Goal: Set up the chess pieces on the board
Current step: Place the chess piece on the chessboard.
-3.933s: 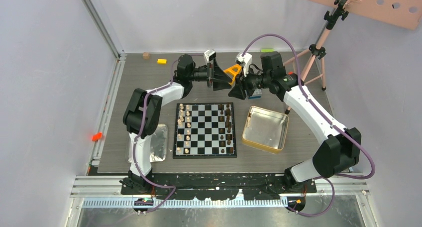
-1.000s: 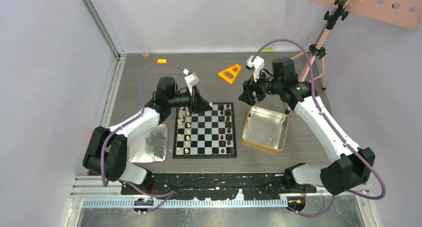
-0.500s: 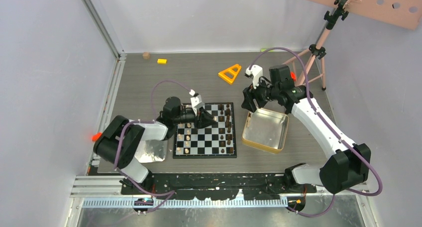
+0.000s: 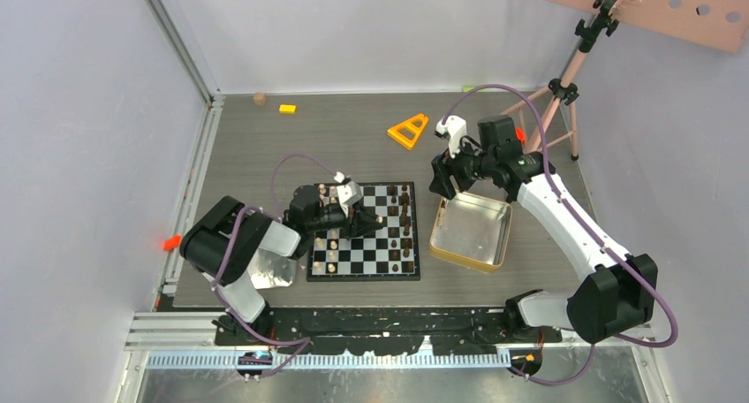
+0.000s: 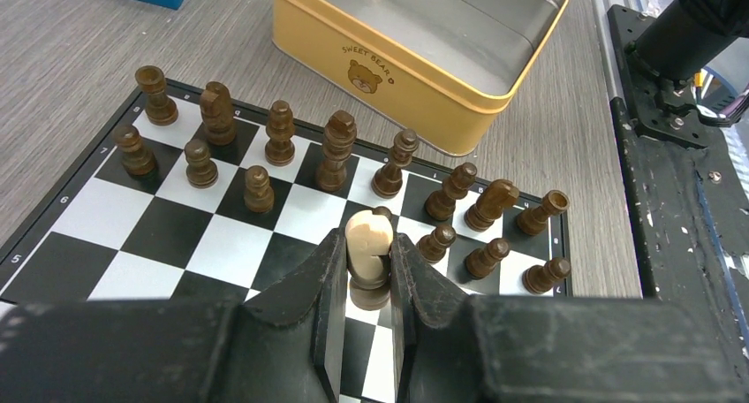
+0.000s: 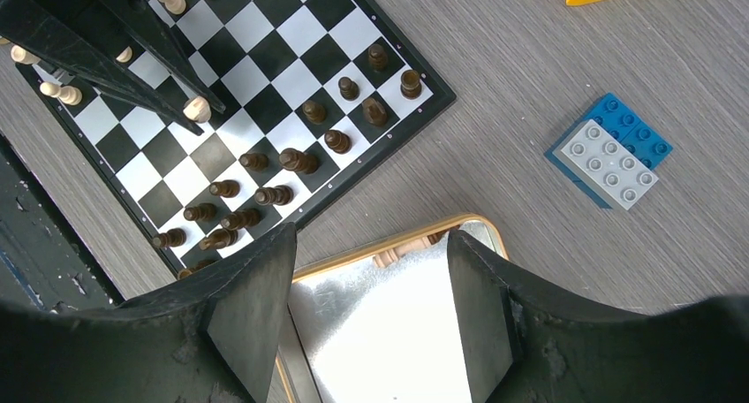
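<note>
The left fingers [image 5: 329, 288] pinch a light piece [image 5: 368, 242]; the right fingers [image 6: 256, 288] are apart. Dark pieces [image 5: 446, 198] just ahead could get knocked over.

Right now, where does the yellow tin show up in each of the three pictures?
Top external: the tin lies right of centre, just right of the board.
Left wrist: the tin is at top centre, beyond the board.
Right wrist: the tin is at bottom centre, below the board.
Shared landmark: the dark pieces line the board edge nearest the tin.
</note>
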`<action>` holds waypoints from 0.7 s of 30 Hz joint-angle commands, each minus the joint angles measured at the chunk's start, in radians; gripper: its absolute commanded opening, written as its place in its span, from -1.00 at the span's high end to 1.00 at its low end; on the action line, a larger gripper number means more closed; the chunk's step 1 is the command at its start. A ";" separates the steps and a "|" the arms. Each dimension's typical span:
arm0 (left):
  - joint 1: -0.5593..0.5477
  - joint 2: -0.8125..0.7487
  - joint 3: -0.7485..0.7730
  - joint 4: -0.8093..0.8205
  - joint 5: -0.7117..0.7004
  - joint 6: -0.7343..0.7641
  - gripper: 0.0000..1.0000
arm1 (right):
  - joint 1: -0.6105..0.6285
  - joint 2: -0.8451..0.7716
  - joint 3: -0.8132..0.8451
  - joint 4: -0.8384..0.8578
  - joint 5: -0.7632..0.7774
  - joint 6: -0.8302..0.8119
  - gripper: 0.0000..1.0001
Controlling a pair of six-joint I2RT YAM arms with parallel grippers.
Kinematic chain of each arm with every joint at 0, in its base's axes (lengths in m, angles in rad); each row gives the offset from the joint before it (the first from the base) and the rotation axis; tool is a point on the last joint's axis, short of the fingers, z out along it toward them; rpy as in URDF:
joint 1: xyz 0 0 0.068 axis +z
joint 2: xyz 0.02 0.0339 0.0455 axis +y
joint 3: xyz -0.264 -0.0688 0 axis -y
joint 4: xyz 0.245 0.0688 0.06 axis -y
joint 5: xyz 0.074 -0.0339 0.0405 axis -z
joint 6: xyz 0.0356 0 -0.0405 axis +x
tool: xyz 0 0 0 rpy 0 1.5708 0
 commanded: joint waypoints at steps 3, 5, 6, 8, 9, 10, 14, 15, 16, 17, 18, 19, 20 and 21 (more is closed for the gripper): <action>-0.002 0.029 -0.018 0.080 -0.029 0.071 0.75 | -0.003 -0.006 -0.015 0.040 -0.002 -0.008 -0.39; -0.002 0.036 -0.022 0.079 -0.030 0.085 0.74 | -0.003 -0.005 -0.017 0.040 -0.005 -0.009 -0.38; -0.002 0.040 -0.022 0.080 -0.031 0.086 0.74 | -0.004 -0.005 -0.020 0.040 -0.007 -0.009 -0.38; -0.002 0.041 -0.021 0.081 -0.033 0.086 0.72 | -0.003 -0.006 -0.023 0.044 -0.009 -0.010 -0.38; -0.002 0.044 -0.022 0.080 -0.034 0.086 0.70 | -0.003 -0.007 -0.023 0.044 -0.010 -0.009 -0.38; -0.002 0.045 -0.023 0.081 -0.039 0.086 0.67 | -0.003 -0.007 -0.022 0.045 -0.010 -0.008 -0.38; -0.002 0.059 -0.023 0.081 -0.044 0.099 0.56 | -0.003 -0.008 -0.022 0.046 -0.015 -0.008 -0.38; -0.002 0.061 -0.023 0.081 -0.049 0.111 0.52 | -0.003 -0.007 -0.023 0.047 -0.015 -0.008 -0.38; -0.002 0.066 -0.022 0.080 -0.054 0.115 0.47 | -0.003 -0.007 -0.021 0.047 -0.015 -0.008 -0.38; -0.002 0.068 -0.022 0.081 -0.058 0.118 0.45 | -0.003 -0.006 -0.021 0.047 -0.015 -0.008 -0.38; -0.002 0.069 -0.022 0.080 -0.059 0.121 0.43 | -0.003 -0.005 -0.020 0.047 -0.015 -0.008 -0.38; -0.002 0.071 -0.022 0.081 -0.059 0.122 0.42 | -0.003 -0.005 -0.019 0.046 -0.015 -0.007 -0.38; -0.002 0.072 -0.022 0.080 -0.060 0.125 0.41 | -0.003 -0.005 -0.018 0.046 -0.015 -0.008 -0.38; -0.002 0.073 -0.022 0.081 -0.060 0.128 0.40 | -0.003 -0.004 -0.016 0.046 -0.016 -0.008 -0.38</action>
